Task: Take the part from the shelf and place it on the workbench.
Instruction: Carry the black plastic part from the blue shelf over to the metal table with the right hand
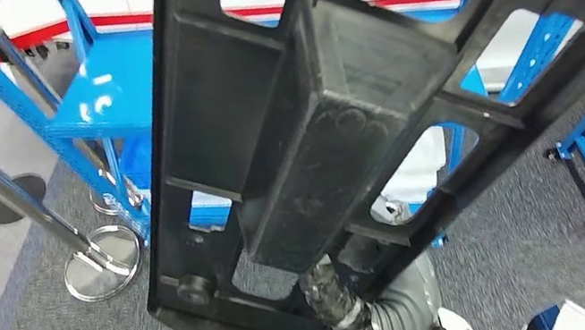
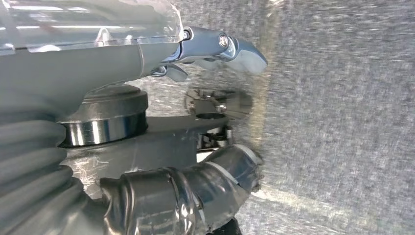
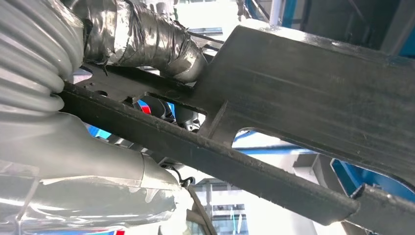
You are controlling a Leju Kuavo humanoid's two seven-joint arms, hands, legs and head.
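Clearly, from the head view the black part (image 1: 325, 114) is off the shelf (image 1: 91, 100) and held up close to the camera by the right hand (image 1: 342, 311) at its lower end, blocking much of the forward sight; a stanchion (image 1: 96, 254) stands near.

Next, the left wrist view: the left hand (image 2: 215, 103) hangs over grey carpet, fingers (image 2: 240, 51) loosely extended, holding nothing.

Last, the right wrist view: taped fingers (image 3: 156, 44) wrap the part's frame. Gripped at one end, the long part could swing, twist loose or strike the shelving, I judge.
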